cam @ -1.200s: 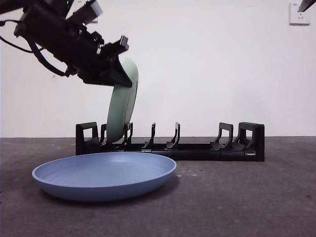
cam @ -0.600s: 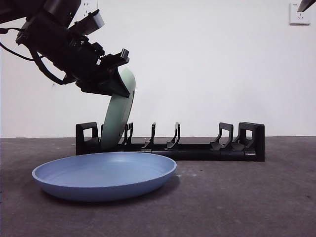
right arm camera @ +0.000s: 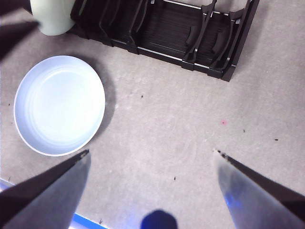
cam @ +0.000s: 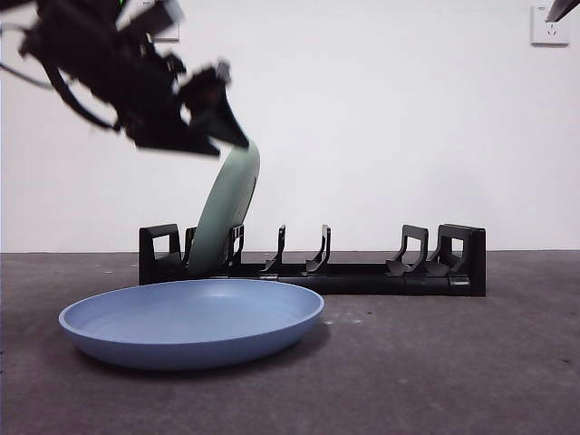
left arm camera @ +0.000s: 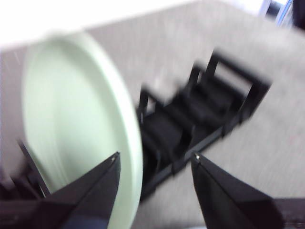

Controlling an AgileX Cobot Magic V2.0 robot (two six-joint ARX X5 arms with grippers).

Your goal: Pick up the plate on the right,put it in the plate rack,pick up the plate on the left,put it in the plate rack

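A pale green plate (cam: 227, 204) stands on edge in the left end of the black plate rack (cam: 362, 272), leaning to the right. My left gripper (cam: 227, 136) hovers blurred just above the plate's top rim. In the left wrist view the left gripper (left arm camera: 156, 156) is open, with the green plate (left arm camera: 76, 109) beside one jaw and the rack (left arm camera: 200, 109) beyond. A blue plate (cam: 190, 317) lies flat on the table in front of the rack. High above, my right gripper (right arm camera: 151, 151) is open and holds nothing, looking down on the blue plate (right arm camera: 59, 105) and the rack (right arm camera: 167, 28).
The dark grey table (cam: 453, 362) stretches to the right of the blue plate. Several rack slots to the right of the green plate hold nothing. A wall socket (cam: 549, 27) sits at the upper right, beside a black arm tip (cam: 564, 9).
The left gripper has opened and let go of the green plate. The plate has settled into the rack and tilts more to the right.
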